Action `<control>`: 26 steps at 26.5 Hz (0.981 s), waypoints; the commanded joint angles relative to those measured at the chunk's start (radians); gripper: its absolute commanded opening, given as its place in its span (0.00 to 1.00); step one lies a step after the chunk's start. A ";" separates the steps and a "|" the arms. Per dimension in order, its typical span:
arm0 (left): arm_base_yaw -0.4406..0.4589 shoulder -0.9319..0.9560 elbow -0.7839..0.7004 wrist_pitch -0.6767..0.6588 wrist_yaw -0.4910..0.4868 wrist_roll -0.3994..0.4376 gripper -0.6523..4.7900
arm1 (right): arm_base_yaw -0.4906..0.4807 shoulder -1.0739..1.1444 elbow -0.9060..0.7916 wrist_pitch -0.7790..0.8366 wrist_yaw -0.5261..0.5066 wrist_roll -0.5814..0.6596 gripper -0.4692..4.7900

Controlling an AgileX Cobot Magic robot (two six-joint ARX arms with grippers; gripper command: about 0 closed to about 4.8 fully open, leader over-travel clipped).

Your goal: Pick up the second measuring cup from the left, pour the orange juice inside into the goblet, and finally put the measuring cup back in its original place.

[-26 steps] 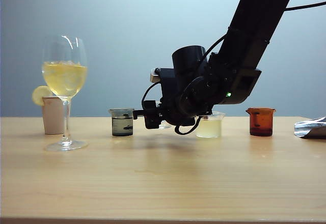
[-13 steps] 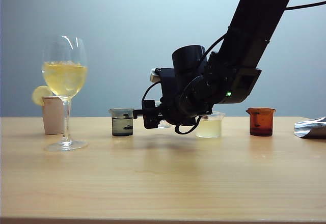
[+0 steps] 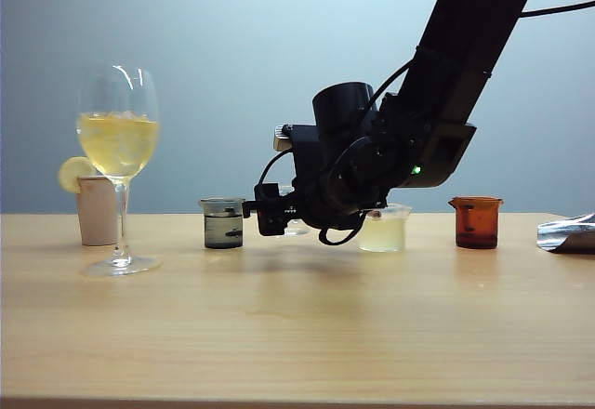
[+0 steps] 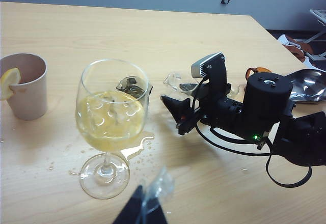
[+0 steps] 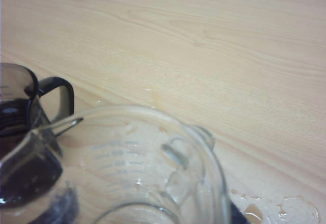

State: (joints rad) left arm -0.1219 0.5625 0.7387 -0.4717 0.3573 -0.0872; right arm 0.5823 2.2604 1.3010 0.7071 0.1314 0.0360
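Clear and emptied, the measuring cup [image 5: 137, 168] stands back in its row between the smoky beaker [image 3: 223, 222] and pale-liquid cup [image 3: 382, 229], light, slick, brittle, best gripped mid-wall, right gripper [image 3: 271, 210] spread around it, left gripper [image 4: 145, 203] unreadable.

Matt pale wood table [image 3: 297, 335], glossy clear glass goblet [image 3: 118, 130], smooth shiny metal dish.

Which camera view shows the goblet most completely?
The exterior view: the goblet stands in full side profile, rim to foot, far from the right tool. The left wrist view shows the goblet from above, with yellow liquid and ice. The right wrist view shows the measuring cup and the smoky beaker, no goblet.
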 commanded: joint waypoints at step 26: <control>0.000 -0.001 0.007 0.006 0.003 -0.002 0.11 | 0.013 -0.042 -0.001 -0.085 -0.018 0.024 0.89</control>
State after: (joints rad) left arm -0.1219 0.5632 0.7387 -0.4721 0.3569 -0.0872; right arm 0.5934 2.2303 1.2991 0.6247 0.1177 0.0490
